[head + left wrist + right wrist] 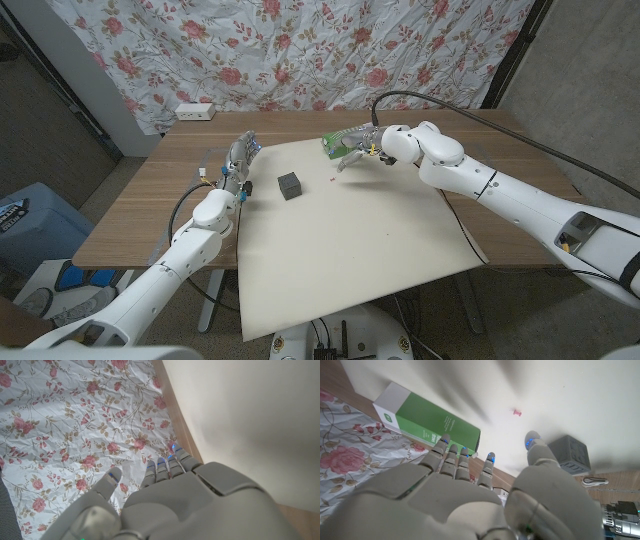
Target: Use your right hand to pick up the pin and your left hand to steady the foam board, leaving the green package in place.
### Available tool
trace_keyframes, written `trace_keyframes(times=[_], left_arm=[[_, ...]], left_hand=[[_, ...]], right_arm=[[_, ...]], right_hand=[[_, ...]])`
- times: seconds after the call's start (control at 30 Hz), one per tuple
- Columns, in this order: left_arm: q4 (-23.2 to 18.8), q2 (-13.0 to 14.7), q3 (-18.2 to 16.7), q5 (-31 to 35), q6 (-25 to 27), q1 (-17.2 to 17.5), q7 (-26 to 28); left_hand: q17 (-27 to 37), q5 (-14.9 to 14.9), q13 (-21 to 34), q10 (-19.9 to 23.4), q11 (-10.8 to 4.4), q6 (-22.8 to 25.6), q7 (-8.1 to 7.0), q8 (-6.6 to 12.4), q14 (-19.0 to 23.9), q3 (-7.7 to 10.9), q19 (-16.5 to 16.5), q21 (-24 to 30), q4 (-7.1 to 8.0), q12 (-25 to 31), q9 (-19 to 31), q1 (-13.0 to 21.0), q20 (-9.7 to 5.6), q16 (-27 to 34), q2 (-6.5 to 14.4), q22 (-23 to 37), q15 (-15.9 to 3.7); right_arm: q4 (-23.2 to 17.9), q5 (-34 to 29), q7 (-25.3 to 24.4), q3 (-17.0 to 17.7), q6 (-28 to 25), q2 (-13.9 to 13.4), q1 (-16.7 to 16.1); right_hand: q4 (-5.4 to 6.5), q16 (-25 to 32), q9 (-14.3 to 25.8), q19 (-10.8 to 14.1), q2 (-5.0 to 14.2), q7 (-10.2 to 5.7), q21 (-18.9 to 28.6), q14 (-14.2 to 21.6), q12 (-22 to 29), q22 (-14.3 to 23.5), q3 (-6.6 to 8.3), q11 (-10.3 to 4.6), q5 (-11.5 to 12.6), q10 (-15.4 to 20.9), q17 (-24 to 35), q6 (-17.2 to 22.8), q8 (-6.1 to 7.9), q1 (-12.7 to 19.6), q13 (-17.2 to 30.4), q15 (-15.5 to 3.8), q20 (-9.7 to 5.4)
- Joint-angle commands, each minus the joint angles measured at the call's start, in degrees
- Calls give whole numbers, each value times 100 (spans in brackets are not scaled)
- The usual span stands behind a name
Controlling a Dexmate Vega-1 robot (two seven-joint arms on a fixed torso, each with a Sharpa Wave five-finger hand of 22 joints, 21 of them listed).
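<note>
My right hand (352,152) hovers over the far part of the foam board (350,240), fingers spread wide, holding nothing. It sits just beside the green package (427,420). The small red pin (516,411) lies on the board, near and left of that hand, between it and a grey cube (290,184). My left hand (238,160) rests at the board's far left edge, fingers extended, gripping nothing.

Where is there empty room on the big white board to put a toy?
The near half of the foam board, this side of the dark cube, is bare. It is crowded at the far edge, where the green package, pink pin and right hand sit.
</note>
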Motion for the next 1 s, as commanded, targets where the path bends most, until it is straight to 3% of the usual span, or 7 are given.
trace_keyframes(times=[0.03, 0.43, 1.0], left_arm=[[1, 12, -14, 10, -60, 23, -13], [-37, 35, -47, -4, -58, 72, 10], [-6, 13, -47, -36, -62, 73, -7]], left_hand=[[21, 10, 12, 60, 13, 36, -4, 9, 57, 23, 46, 15, 7, 3, 7, 25, 3, 19, 450, 9, 21], [20, 10, 13, 62, 14, 42, -7, 7, 60, 26, 42, 7, 7, -2, 8, 25, -6, 16, 448, 10, 25], [19, 10, 13, 64, 13, 45, -6, 2, 58, 34, 42, -2, 5, -9, 8, 28, -9, 11, 447, 10, 25]], right_arm=[[176, -240, 1, -148, 4, 201, 47], [339, -480, 11, -309, -97, 370, 72], [578, -580, 32, -459, -61, 489, 106]], right_hand=[[29, 38, 31, 88, -14, -3, 3, 54, 34, 19, -8, -5, 29, 68, 38, 111, 74, 66, 15, -11, -24], [36, 80, 57, 147, 46, -3, 6, 115, 56, 22, -10, -63, 37, 158, 82, 337, 204, 140, 36, -73, -54], [39, 96, 75, 160, 73, -10, -2, 122, 44, 24, -26, -90, 39, 153, 115, 450, 279, 180, 52, -92, -67]])
